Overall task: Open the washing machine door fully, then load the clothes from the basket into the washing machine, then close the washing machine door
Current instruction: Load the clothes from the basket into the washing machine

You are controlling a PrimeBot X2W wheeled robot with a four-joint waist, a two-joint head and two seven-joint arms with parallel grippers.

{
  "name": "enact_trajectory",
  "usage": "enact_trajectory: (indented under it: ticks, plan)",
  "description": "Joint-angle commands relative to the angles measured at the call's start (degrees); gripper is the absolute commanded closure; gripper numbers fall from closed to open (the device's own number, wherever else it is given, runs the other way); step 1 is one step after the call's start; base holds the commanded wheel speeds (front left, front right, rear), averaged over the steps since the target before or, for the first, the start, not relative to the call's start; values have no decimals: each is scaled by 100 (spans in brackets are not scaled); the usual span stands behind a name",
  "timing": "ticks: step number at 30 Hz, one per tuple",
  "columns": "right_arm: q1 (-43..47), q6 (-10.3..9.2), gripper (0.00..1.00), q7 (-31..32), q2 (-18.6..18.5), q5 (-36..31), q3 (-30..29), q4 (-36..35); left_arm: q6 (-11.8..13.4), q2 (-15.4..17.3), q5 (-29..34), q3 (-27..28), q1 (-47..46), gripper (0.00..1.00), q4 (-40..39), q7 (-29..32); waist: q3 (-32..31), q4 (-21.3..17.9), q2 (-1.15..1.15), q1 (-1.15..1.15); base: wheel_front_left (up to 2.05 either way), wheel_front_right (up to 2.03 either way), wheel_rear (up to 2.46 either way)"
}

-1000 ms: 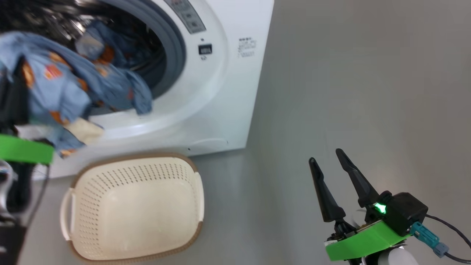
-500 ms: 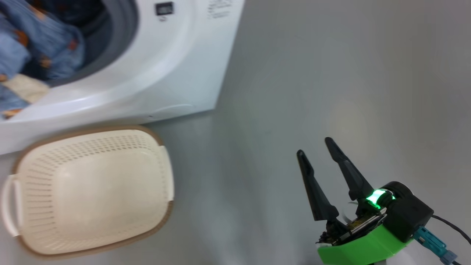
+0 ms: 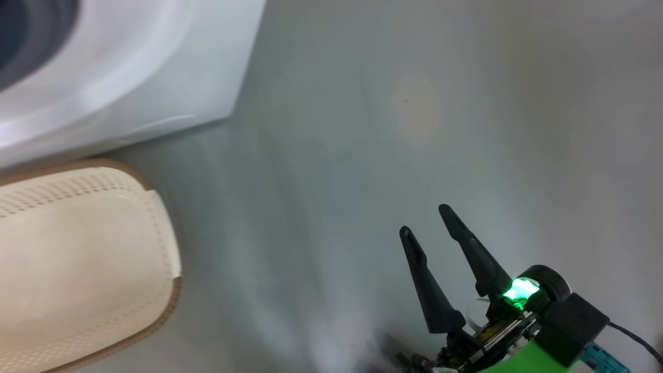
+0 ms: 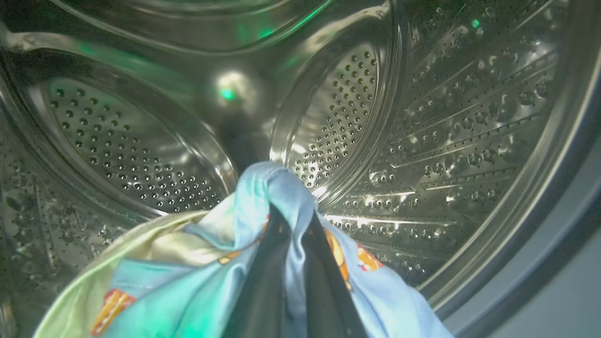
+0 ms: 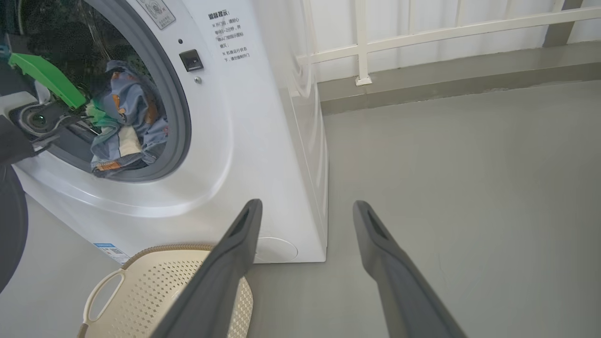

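Left tool (image 4: 292,220) is deep inside the washing machine (image 5: 244,141), clamped tight on the clothes (image 4: 202,291), which drape back from its tips toward the machine's mouth. Right tool (image 3: 426,220) hangs spread wide, holding nothing, off the machine's front corner and well apart from the load. I'd say the left arm is the one placed for the drop.

washing machine (image 5: 253,141): white front-loader, grey gasket (image 5: 181,117), perforated steel drum (image 4: 446,117). clothes (image 5: 127,117): light blue with orange prints and cream cloth, bunched inside the drum mouth. basket (image 5: 141,286): cream, perforated, brown rim, upright on the floor (image 5: 469,188), just before the machine.
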Motion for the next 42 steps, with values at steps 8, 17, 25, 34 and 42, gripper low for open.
enact_trajectory:
  ticks: [8,17,25,34,42]
  plan:
    - [248,9,0,-26,-28,70,251,-308,-15,362,-79,813,-759,100,-676,-374,521,-439,0,0,0,0,0]
    - [166,9,0,-26,-28,42,305,-236,-15,272,-273,636,-370,0,-477,19,448,-339,0,0,0,0,0]
    - [60,9,0,-26,-28,59,290,-119,-2,303,-213,251,-303,0,-202,632,334,-244,0,0,0,0,0]
    - [-42,9,0,-26,-28,72,202,6,8,157,-202,60,-82,0,-7,636,59,-108,0,0,0,0,0]
    - [-204,9,0,-26,-28,31,8,206,34,-107,-198,-55,492,0,225,197,-370,173,0,0,0,0,0]
